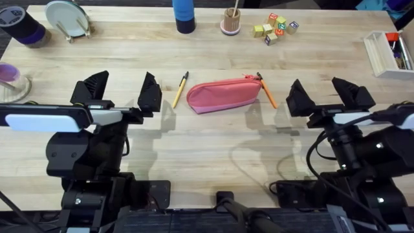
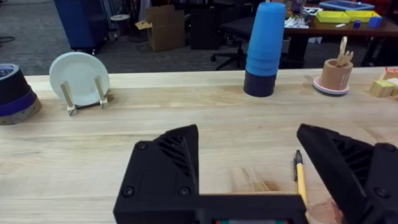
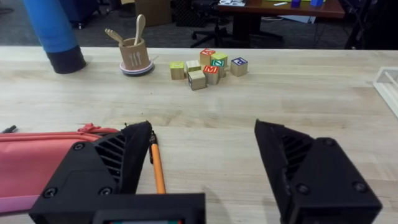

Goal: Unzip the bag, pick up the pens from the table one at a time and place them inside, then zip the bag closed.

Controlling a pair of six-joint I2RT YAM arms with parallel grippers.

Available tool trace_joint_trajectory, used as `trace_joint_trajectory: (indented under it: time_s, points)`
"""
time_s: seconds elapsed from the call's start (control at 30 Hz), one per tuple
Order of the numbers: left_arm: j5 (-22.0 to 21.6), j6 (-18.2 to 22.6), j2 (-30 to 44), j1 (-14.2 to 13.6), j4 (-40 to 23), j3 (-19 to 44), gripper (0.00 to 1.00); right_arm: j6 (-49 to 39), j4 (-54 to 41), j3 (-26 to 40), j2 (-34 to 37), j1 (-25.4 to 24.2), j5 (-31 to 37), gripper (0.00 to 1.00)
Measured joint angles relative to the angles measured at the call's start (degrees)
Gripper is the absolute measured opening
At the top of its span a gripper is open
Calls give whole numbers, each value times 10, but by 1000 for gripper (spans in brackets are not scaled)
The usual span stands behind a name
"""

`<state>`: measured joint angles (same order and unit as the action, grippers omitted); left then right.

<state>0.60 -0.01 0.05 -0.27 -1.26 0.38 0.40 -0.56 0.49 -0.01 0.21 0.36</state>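
Pink elongated fabric pencil pouch (image 1: 224, 95) lying crosswise mid-table, zipped. Slim yellow pen (image 1: 180, 89) just left of pouch, orange pen (image 1: 266, 90) touching its right end. Left gripper (image 1: 123, 92) and right gripper (image 1: 330, 96) both spread wide, empty, roughly equally near.

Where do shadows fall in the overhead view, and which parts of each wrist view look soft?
Overhead: the pink pouch and both arms cast soft shadows toward the camera. Left wrist: the room behind the table looks soft. Right wrist: the wooden blocks stay sharp.
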Motion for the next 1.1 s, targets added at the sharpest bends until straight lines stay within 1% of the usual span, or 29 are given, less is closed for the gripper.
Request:
trace_joint_trajectory:
  time_s: [0.47,0.6,0.67,0.77,0.87,0.97,1.1]
  points:
    - [0,0,0,0,1,0,993,0,-4,0,0,0,5,997]
    - [0,0,0,0,15,0,993,0,-1,0,0,0,11,997]
    - [0,0,0,0,13,1,993,0,0,0,0,0,14,997]
    - [-9,0,0,0,-39,19,993,0,-5,3,0,0,26,997]
    - [-29,2,0,0,-102,60,993,0,-26,19,1,0,54,997]
    - [-46,2,8,0,-155,117,993,0,-63,57,18,0,75,996]
    - [-56,4,51,0,-193,184,993,0,-127,127,62,0,88,996]
